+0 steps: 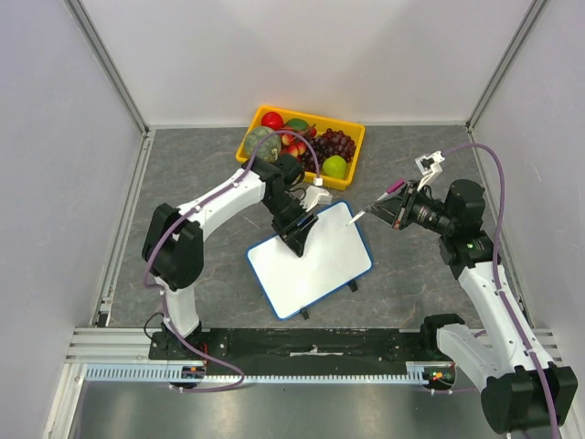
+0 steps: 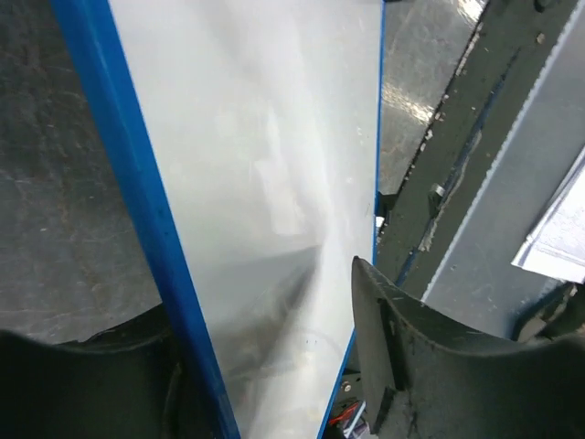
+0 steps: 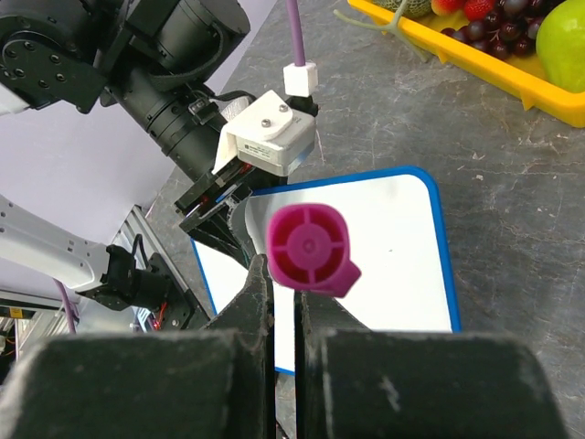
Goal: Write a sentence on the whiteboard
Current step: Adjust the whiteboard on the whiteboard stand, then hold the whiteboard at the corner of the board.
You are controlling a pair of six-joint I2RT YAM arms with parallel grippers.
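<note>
The whiteboard lies tilted on the grey table, white with a thin blue rim. No sentence is in view on its face. My left gripper hovers at the board's far left edge. In the left wrist view its jaws stand apart with the board's white face below and between them, holding nothing. My right gripper is shut on a marker that slants down toward the board's far right corner, its white end just off the rim. The right wrist view shows the marker's pink butt end above the closed fingers.
A yellow fruit basket with an apple, grapes and other fruit stands just behind the board, also seen as the yellow basket. The left arm's white wrist camera sits over the board's far edge. Metal frame rails run along the table's sides.
</note>
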